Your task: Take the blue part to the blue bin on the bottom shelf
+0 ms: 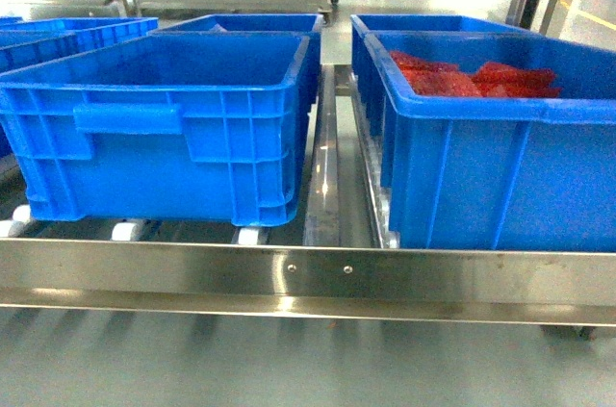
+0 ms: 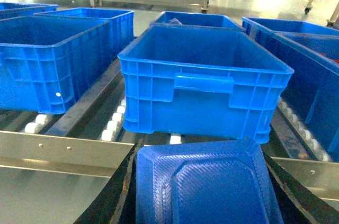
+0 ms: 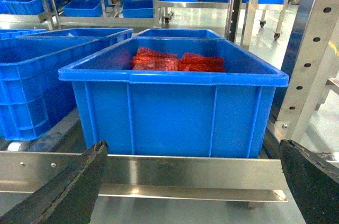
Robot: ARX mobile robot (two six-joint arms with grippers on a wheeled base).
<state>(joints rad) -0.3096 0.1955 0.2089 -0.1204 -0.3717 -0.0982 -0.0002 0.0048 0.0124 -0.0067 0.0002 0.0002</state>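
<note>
Blue part (image 2: 204,187): held in the left gripper (image 2: 204,203), low centre of the left wrist view; textured blue piece with a raised panel, lower end cut off by the frame edge. Not seen in the head view.
Left gripper: dark fingers (image 2: 114,192) flank the part on both sides, closed on it; it sits in front of the rack's front rail, apart from the crates.
Blue bin (image 1: 159,123): left front of the bottom shelf (image 1: 308,272), standing on white rollers (image 1: 125,230) just behind the front rail; what shows of its inside is bare.
Second crate (image 1: 500,166): right front of the same level, holding red packets (image 1: 476,78); a steel divider rail lies between the two crates.
Right gripper (image 3: 190,192): jaws spread wide, nothing between them; it faces the crate with the red packets.
Background: more blue crates on racks behind.
</note>
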